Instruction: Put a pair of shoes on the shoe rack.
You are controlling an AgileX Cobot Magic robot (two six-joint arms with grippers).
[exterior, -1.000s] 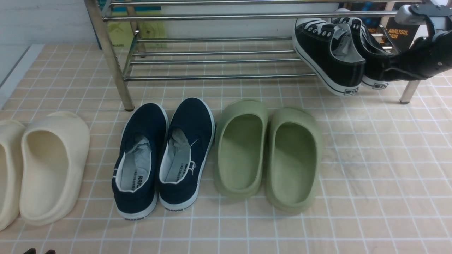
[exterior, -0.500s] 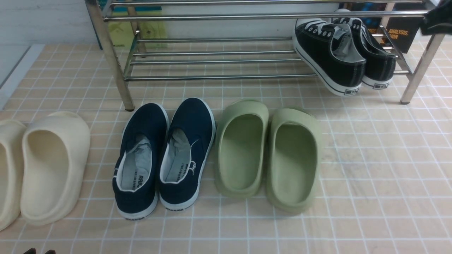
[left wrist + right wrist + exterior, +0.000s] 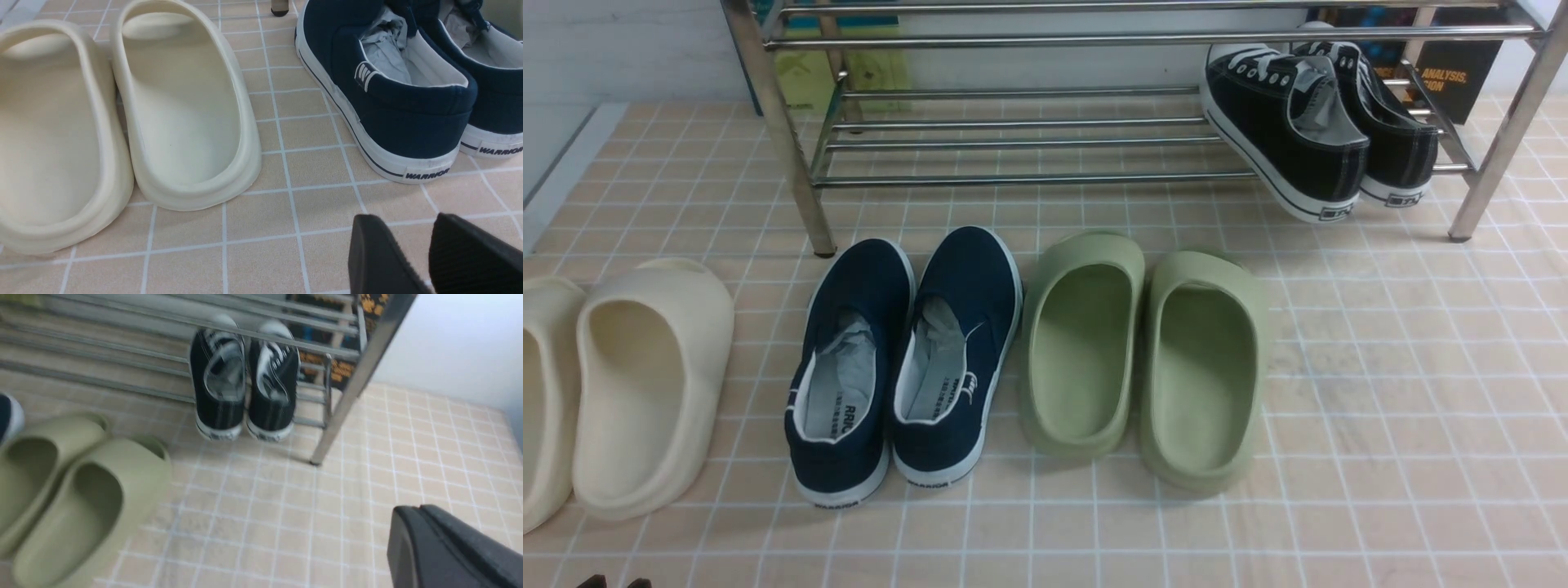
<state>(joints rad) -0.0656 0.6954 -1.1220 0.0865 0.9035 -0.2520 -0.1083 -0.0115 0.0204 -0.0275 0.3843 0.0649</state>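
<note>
The pair of shoes, black lace-up sneakers with white laces, lies side by side at the right end of the shoe rack's point(image 3: 1029, 178) lowest tier. The left one point(image 3: 1282, 122) and the right one point(image 3: 1396, 135) point toes-in, with their heels tilting down over the front bar. In the right wrist view both sneakers point(image 3: 218, 379) show beside the rack's leg point(image 3: 351, 388). My right gripper point(image 3: 412, 510) is shut and empty, well back from them above the floor. My left gripper point(image 3: 404, 220) hovers open over bare tiles, nothing between its fingers.
On the tiled floor in front of the rack stand cream slippers point(image 3: 645, 384), navy slip-on shoes point(image 3: 907, 359) and green foam slippers point(image 3: 1143, 359). The rack's front legs point(image 3: 784, 139) stand at each end. Boxes and books sit behind the rack.
My right arm was at the sneakers' heels a second ago. It has pulled away to the right, out of the front view, and its jaws have shut. The sneakers stay on the rack.
</note>
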